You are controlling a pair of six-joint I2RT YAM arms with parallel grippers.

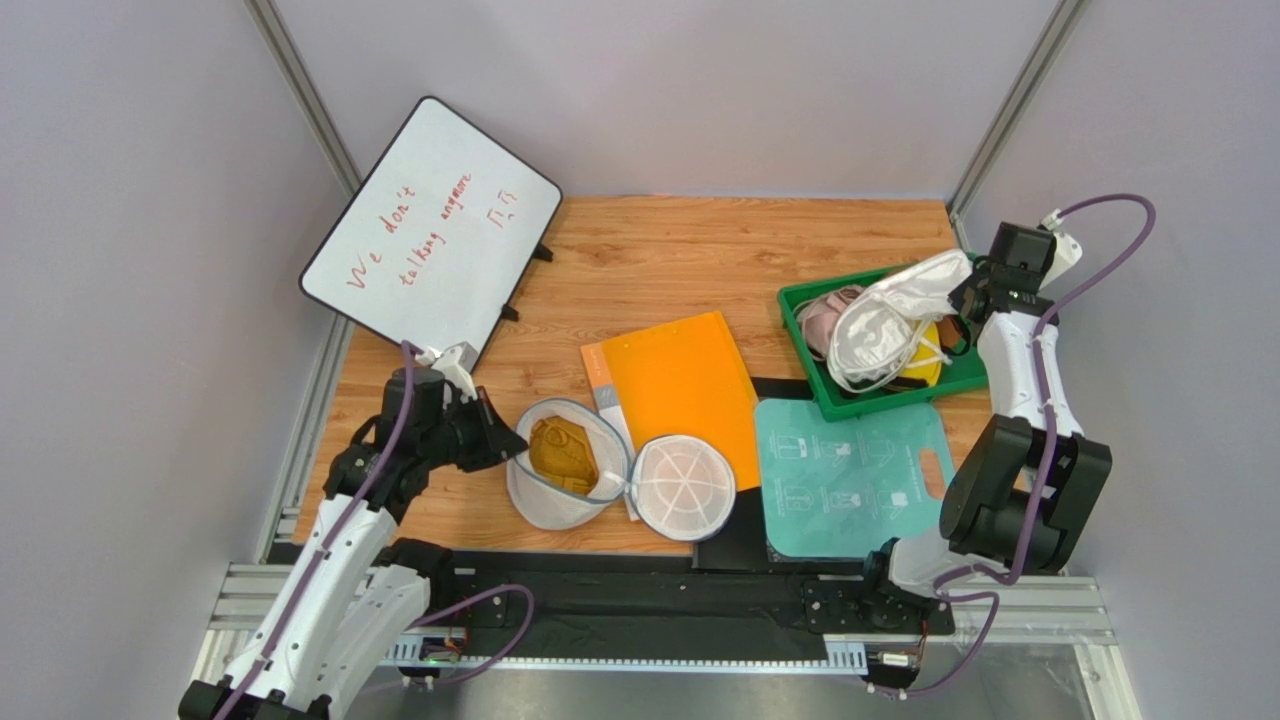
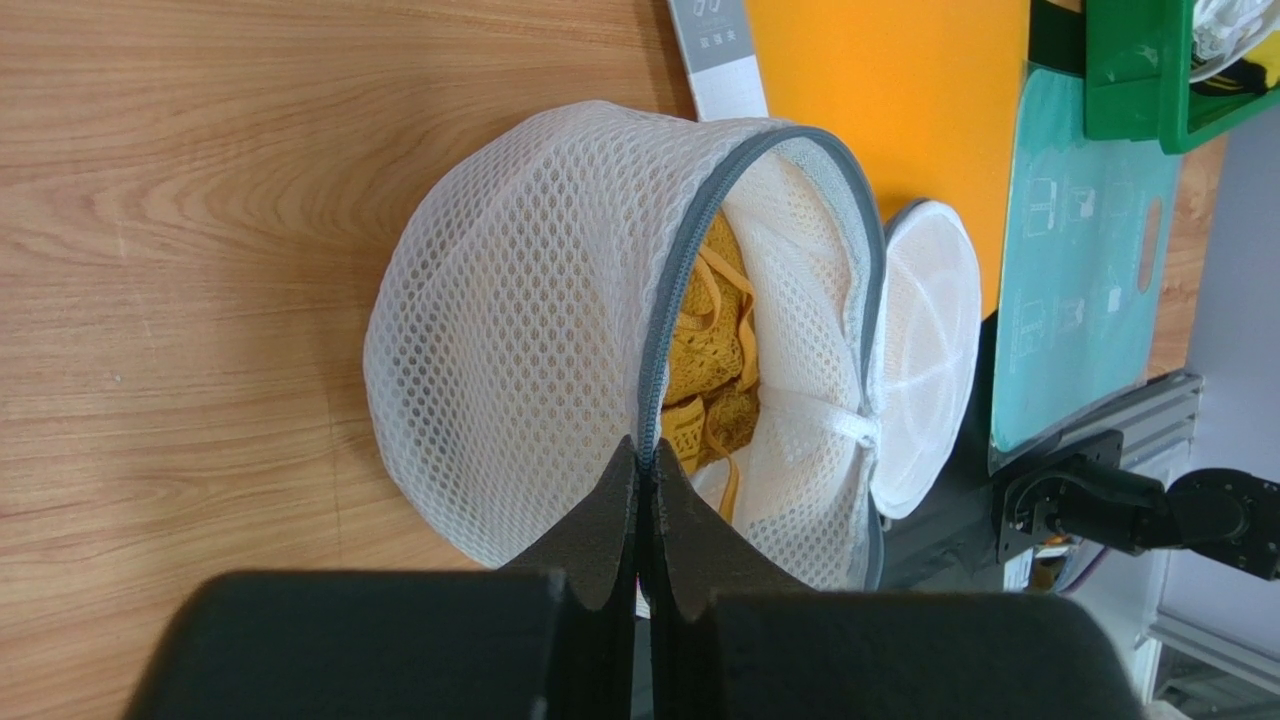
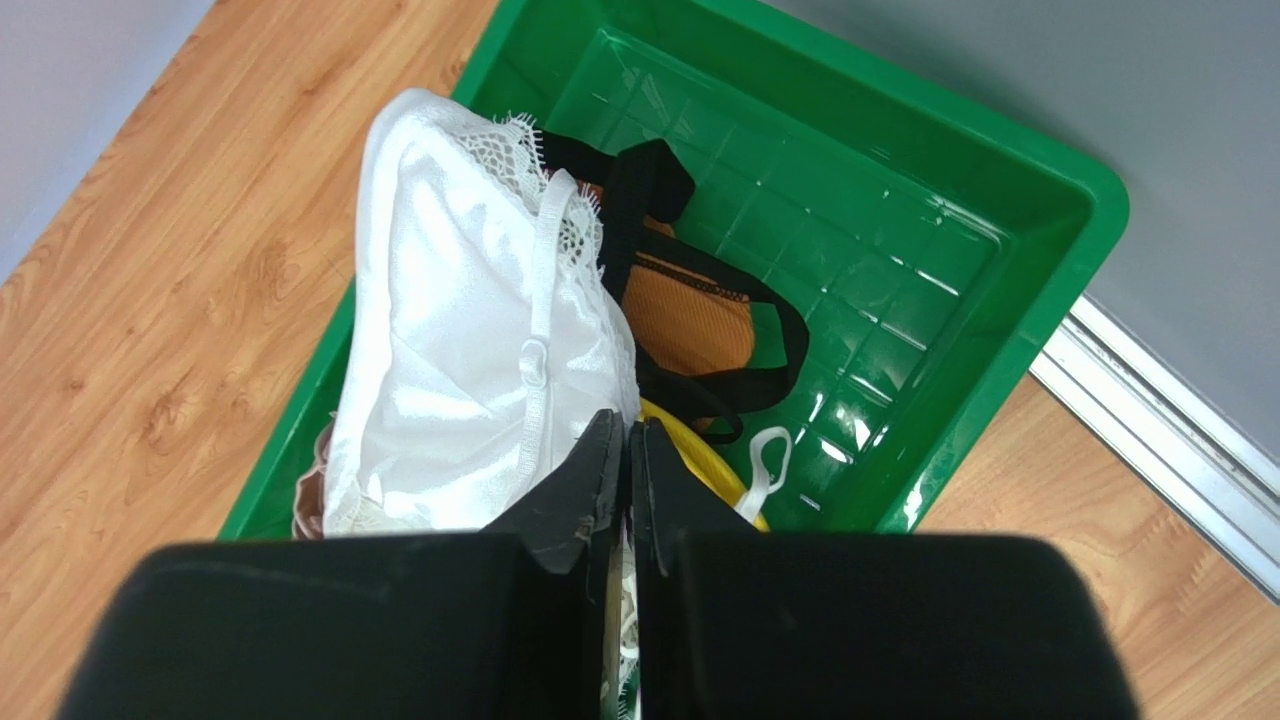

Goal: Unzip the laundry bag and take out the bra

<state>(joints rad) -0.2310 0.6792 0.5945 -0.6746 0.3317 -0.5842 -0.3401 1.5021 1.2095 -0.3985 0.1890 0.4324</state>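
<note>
Your left gripper (image 2: 646, 458) has its 2 fingers (image 2: 609, 518) pressed together with no gap showing. The grey zipper rim (image 2: 676, 300) of the laundry bag (image 2: 504, 345) runs straight into their tips, so it looks pinched there to keep the mouth propped open and facing sideways. Through that mouth you can see the bra (image 2: 703, 353), mustard-brown and bunched inside the bag on the table (image 2: 196, 225); it is not out yet. The round lid (image 2: 924, 353) lies flopped flat beside the bag, so the unzipping looks done. Your right gripper (image 3: 627, 443) is well apart from all this, over the green bin (image 3: 962, 195). Its fingers are all but closed on a white lace bra (image 3: 451, 315) that seems to hang from them, draped over the bin's edge. That is not the garment you want, so this hand needs to let go and come to the bag while the left steadies the rim.
</note>
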